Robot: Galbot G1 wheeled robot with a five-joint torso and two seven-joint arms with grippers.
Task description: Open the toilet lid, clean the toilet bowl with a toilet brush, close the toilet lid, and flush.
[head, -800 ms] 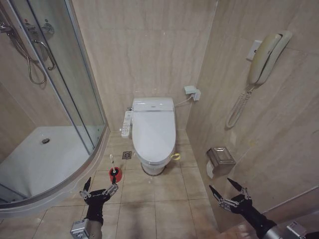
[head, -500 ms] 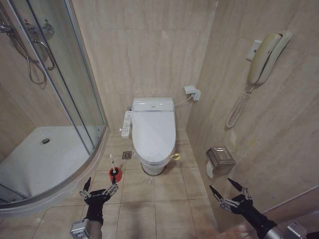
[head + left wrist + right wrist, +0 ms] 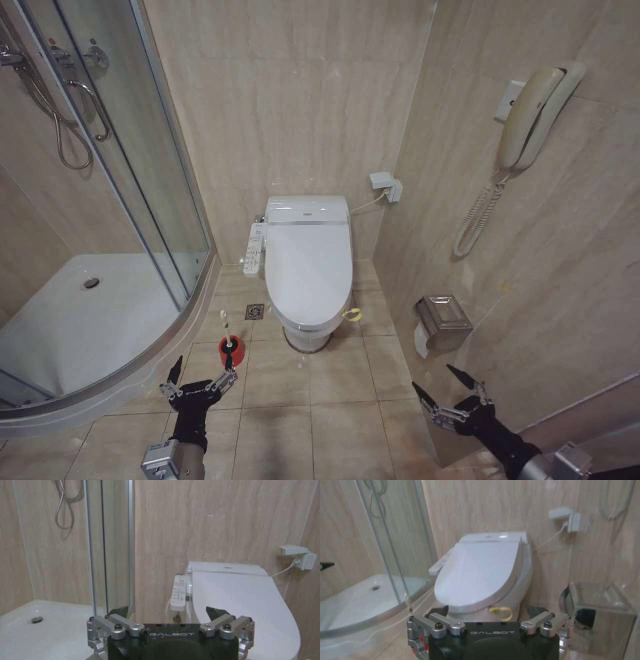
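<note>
The toilet lid (image 3: 308,262) lies shut over the toilet bowl (image 3: 305,337) against the back wall, and it also fills the middle of the right wrist view (image 3: 480,573). A small yellow-green band (image 3: 352,314) hangs at the lid's front right edge. The toilet brush (image 3: 230,348) stands in its red cup on the floor, left of the bowl. My left gripper (image 3: 203,375) is open just in front of the brush, not touching it. My right gripper (image 3: 438,385) is open low on the right, well short of the toilet.
A curved shower tray (image 3: 90,320) with glass doors takes up the left side. A button panel (image 3: 254,248) sticks out at the toilet's left. On the right wall are a phone (image 3: 530,120) and a metal paper holder (image 3: 442,322). Bare tiled floor lies before the toilet.
My right gripper has shifted a little to the left and slightly lower. The left gripper, brush and lid have not moved.
</note>
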